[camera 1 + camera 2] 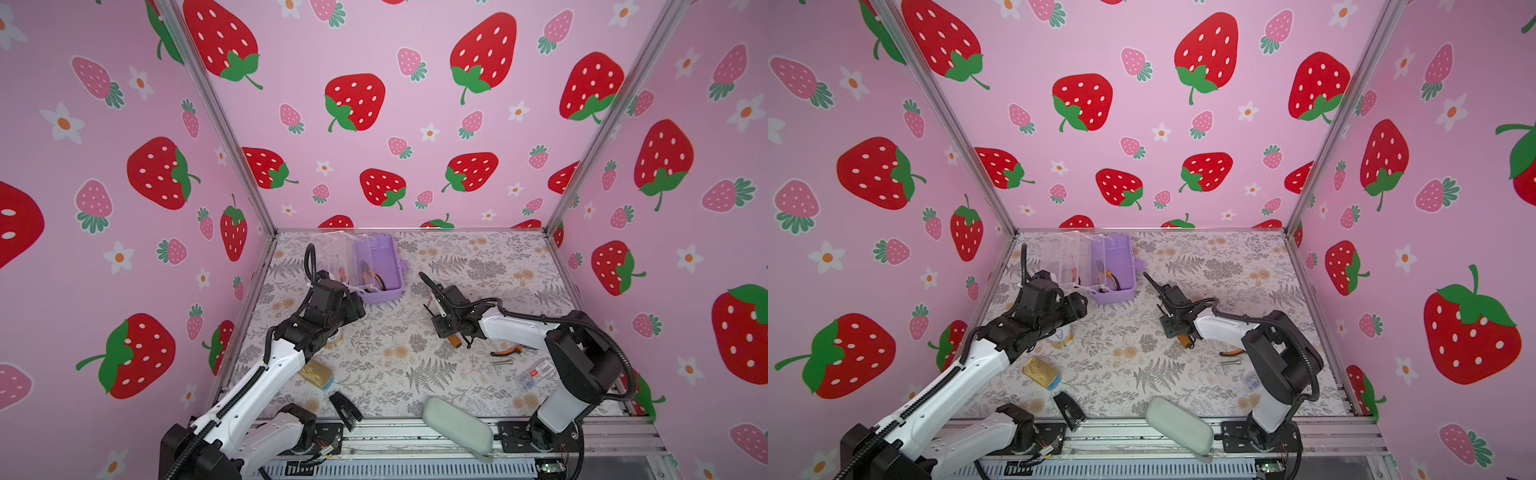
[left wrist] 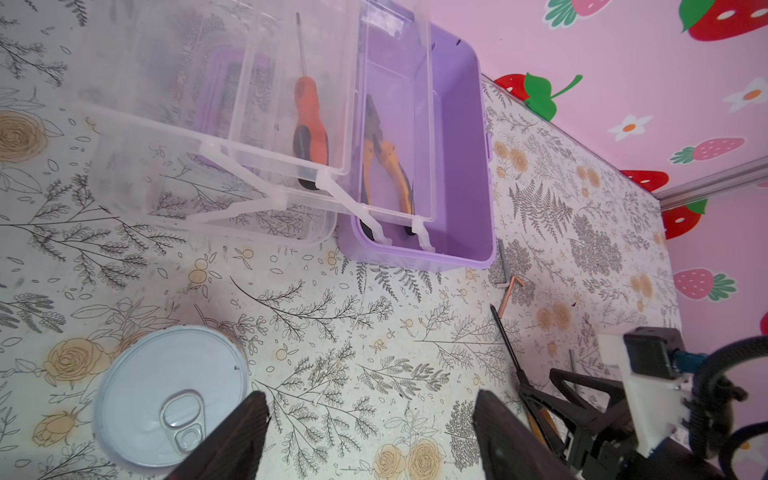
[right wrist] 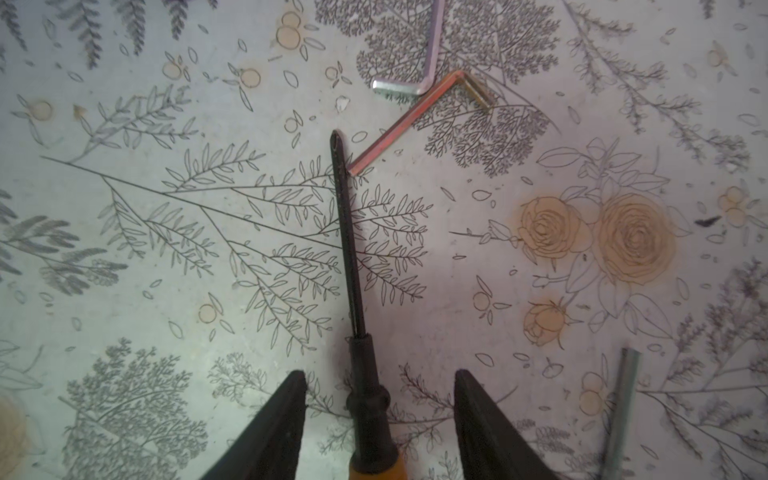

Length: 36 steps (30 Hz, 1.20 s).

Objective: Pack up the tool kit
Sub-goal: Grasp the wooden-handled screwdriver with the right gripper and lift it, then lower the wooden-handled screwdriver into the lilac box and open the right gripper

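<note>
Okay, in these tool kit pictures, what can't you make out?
- Loose screwdriver: handle end cut off by the right wrist view's edge, between the fingers of the right gripper.
- Round tin: mostly under the left arm in both top views.
- Clear labelled box: print too small in a top view.
- Tool kit: clear trays' far end cut off by the left wrist view's edge.
</note>
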Each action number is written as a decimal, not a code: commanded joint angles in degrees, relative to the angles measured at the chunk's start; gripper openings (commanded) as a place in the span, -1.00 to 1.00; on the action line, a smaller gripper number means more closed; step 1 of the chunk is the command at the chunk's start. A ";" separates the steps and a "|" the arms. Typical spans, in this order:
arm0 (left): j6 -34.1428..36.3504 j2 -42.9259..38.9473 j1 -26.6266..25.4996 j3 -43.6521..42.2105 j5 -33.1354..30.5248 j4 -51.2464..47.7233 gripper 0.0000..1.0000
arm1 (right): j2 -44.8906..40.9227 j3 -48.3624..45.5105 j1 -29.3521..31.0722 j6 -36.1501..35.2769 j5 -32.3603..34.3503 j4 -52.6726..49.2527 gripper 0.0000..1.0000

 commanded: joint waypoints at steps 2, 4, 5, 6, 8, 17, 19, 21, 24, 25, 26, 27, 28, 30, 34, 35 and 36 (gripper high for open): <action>0.32 1.35 0.22 2.64 -1.57 -1.28 0.61 | 2.18 -1.07 -0.23 0.49 -3.33 0.68 -0.03; 0.32 1.90 0.22 2.94 -1.20 -1.30 0.61 | 2.96 -0.96 -0.17 0.41 -4.55 0.80 -0.22; 0.32 2.22 0.23 2.99 -1.01 -1.30 0.61 | 3.26 -0.92 -0.20 0.46 -5.17 0.86 -0.36; 0.32 2.35 0.22 3.12 -0.84 -1.30 0.61 | 3.50 -0.92 -0.19 0.39 -5.74 1.01 -0.49; 0.28 2.61 0.22 3.13 -0.68 -1.28 0.61 | 3.54 -0.91 -0.17 -0.21 -7.41 1.62 -0.70; 0.32 -0.03 0.22 2.04 -1.96 -0.96 0.60 | -0.65 -1.51 -0.23 -2.93 -22.04 3.77 -1.00; 0.33 -1.19 0.22 1.75 -1.88 -0.68 0.60 | -2.07 -1.46 -0.21 -2.61 -25.73 4.47 -1.00; 0.41 -2.36 0.22 1.42 -1.55 -0.54 0.55 | -3.56 -0.96 -0.22 -1.22 -28.80 5.84 -1.00; 0.50 -3.98 0.16 0.97 -1.26 -0.31 0.09 | -5.29 0.91 -0.39 1.29 -33.75 9.02 -1.00; 0.46 -4.52 0.16 0.78 -1.39 -0.33 0.06 | -5.48 1.87 -0.36 2.13 -34.97 10.02 -1.00; 0.37 -5.09 0.18 0.66 -1.58 -0.49 0.06 | -5.44 3.29 -0.42 2.76 -35.86 10.81 -1.00; 0.26 -5.44 0.19 0.55 -1.86 -0.75 0.06 | -5.11 4.71 -0.57 3.37 -36.20 11.45 -1.00; 0.11 -5.87 0.13 0.42 -2.33 -1.09 0.07 | -4.50 6.50 -0.59 4.14 -36.35 12.07 -1.00; -0.24 -6.57 0.09 0.05 -3.13 -1.54 0.13 | -2.64 10.57 -0.85 6.09 -36.42 13.51 -1.00; -0.55 -7.65 0.06 -0.25 -4.04 -2.30 0.09 | 4.08 21.50 -1.00 10.89 -37.90 15.94 -1.00; -0.55 -7.83 0.05 -0.11 -4.48 -2.94 0.05 | 6.15 24.55 -0.97 12.30 -38.42 16.46 -1.00; -0.55 -7.99 0.10 0.13 -5.01 -3.40 0.05 | 8.09 27.21 -0.98 13.58 -38.37 16.61 -1.00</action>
